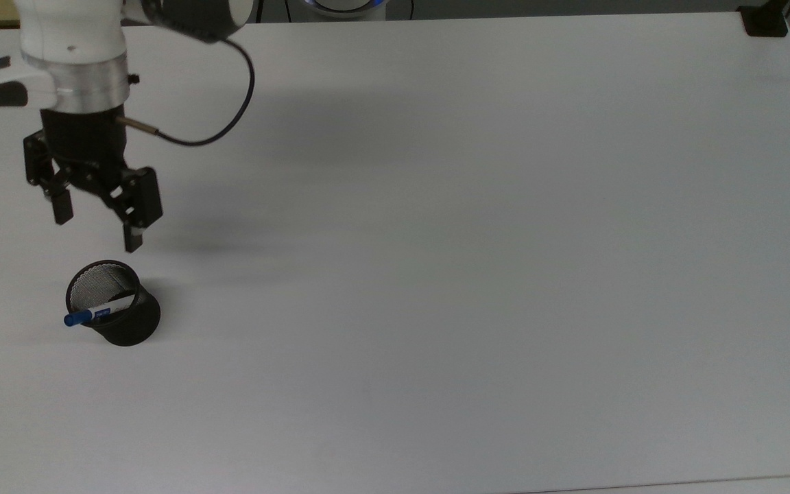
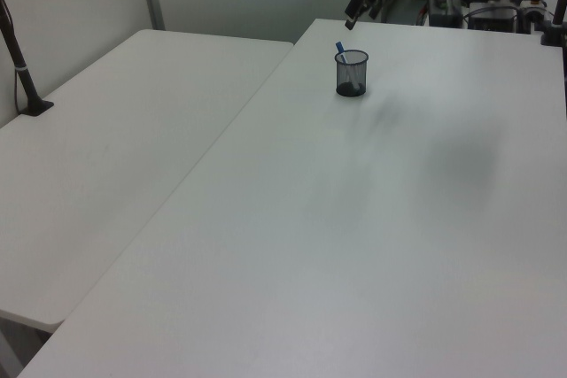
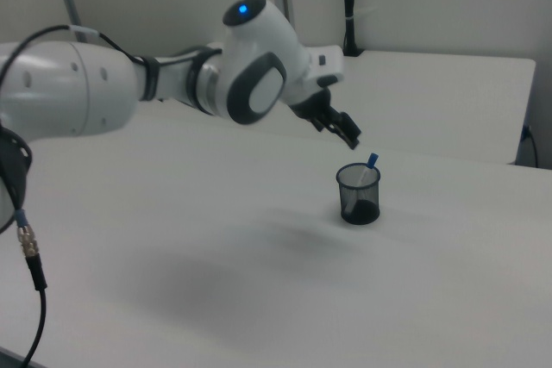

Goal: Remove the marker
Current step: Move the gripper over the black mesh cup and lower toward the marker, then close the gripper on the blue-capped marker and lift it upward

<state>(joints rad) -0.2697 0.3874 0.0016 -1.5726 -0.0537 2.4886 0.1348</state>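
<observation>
1 slim white-barrelled marker (image 1: 97, 314) in round black mesh cup (image 1: 115, 309)

**Materials and surface finish**

The table (image 1: 477, 274) is seen as a smooth, matt white top, probably laminate. The cup (image 1: 124, 322) is made of fine black wire mesh with a matt finish and a solid dark rim. The marker (image 1: 97, 315) appears as smooth plastic: a white barrel and a slightly glossy blue cap. The gripper (image 1: 97, 230) is finished in matt black, its material not clear at this range. The arm (image 3: 103, 84) is clad in glossy white shells with dark grey joint covers, and a smooth black cable (image 1: 230, 116) is carried beside it.
</observation>
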